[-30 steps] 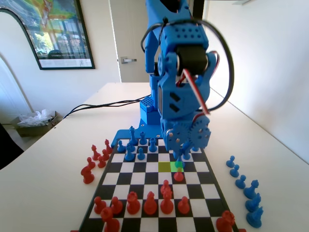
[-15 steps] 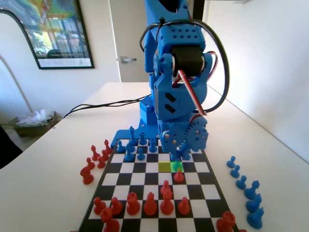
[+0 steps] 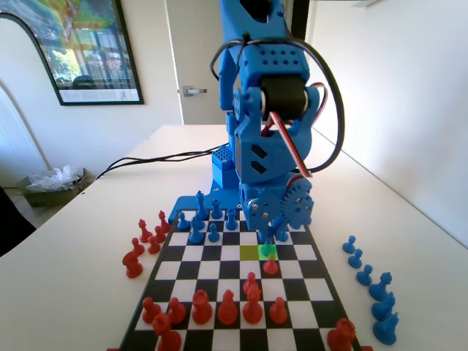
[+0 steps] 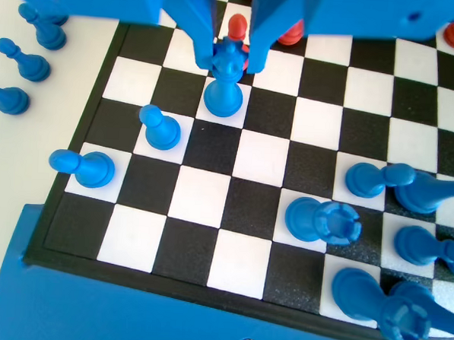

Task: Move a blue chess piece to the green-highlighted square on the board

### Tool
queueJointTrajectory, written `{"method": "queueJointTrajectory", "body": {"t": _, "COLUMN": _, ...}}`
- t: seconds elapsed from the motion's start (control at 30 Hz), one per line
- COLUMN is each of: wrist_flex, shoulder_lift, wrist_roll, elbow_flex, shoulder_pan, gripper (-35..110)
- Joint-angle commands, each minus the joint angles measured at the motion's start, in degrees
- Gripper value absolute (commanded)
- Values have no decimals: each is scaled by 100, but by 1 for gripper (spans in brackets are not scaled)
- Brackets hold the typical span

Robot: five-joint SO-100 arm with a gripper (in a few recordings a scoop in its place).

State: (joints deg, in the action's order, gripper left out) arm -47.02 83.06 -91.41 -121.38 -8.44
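While no writing is legible, the end effector (image 4: pixel 230 57) grasps the blue chess piece (image 4: pixel 224 84).

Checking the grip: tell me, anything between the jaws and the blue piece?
Nothing: in the wrist view the gripper jaws flank the blue chess piece at its crown.

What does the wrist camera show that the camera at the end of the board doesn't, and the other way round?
Wrist view: close up, the hand pinches the crowned top of the blue chess piece. Fixed view: the green-highlighted square with a yellow one beside it, the tall blue arm, and a framed picture on the wall. Both: the board, red pieces and blue pieces standing off the board's side.
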Motion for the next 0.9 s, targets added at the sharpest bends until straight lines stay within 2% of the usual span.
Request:
{"method": "queueJointTrajectory", "body": {"t": 0.0, "wrist_flex": -35, "shoulder_lift": 237, "wrist_roll": -9, "elbow_flex": 53, "shoulder_pan": -18, "gripper": 4}}
{"method": "queueJointTrajectory", "body": {"t": 0.5, "wrist_flex": -26, "shoulder_lift": 360, "wrist_roll": 299, "elbow_flex": 202, "shoulder_pan": 26, "gripper": 11}}
{"method": "queueJointTrajectory", "body": {"t": 0.87, "wrist_flex": -589, "shoulder_lift": 598, "wrist_roll": 448, "elbow_flex": 545, "shoulder_pan": 0, "gripper": 11}}
